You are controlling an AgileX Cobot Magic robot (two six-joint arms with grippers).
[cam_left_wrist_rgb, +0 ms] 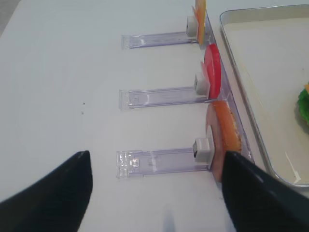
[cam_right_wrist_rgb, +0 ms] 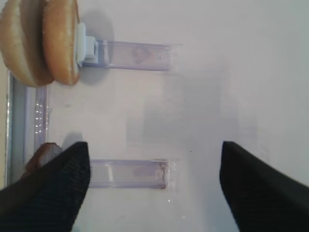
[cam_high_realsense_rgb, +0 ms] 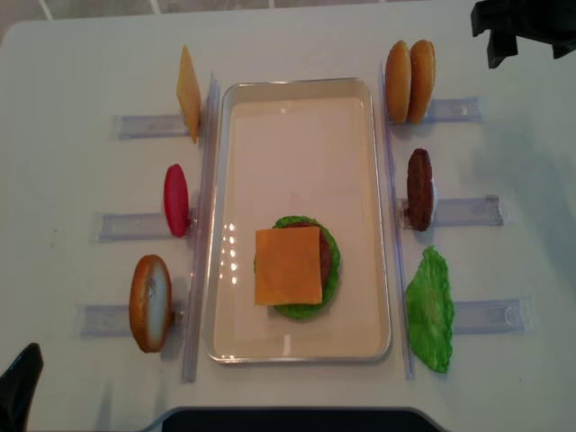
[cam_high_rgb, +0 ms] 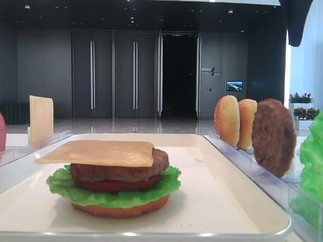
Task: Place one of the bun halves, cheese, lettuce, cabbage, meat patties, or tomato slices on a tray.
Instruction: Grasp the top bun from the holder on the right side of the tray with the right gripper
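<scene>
Bun halves point(cam_high_realsense_rgb: 409, 82) stand on edge, two together, in the clear rack slot at the far R side of the tray point(cam_high_realsense_rgb: 382, 225), touching each other, domes facing sideways. In the right wrist view the same pair point(cam_right_wrist_rgb: 41, 41) sits at top-left, so they lie ahead and to the left of the right gripper point(cam_right_wrist_rgb: 154, 188). That gripper's jaws are spread wide w/ nothing between them, only bare table and a rack arm below. In the overhead view the R arm hangs over the far R corner of the table, near the buns and apart from them.

Stack on the tray so far: bun bottom, lettuce point(cam_high_realsense_rgb: 331, 261), tomato, patty, cheese point(cam_high_realsense_rgb: 288, 265) on top. Judging by that, a bun top is the likely next piece, tho the task allows any.

Key relation: discs stand vertical, flat faces across the rack's length. Jaws should prob. close across the faces.

R arm is clearly nearer. Left gripper point(cam_left_wrist_rgb: 157, 193) is also wide and empty, over the near L rack, well apart from the buns.
</scene>
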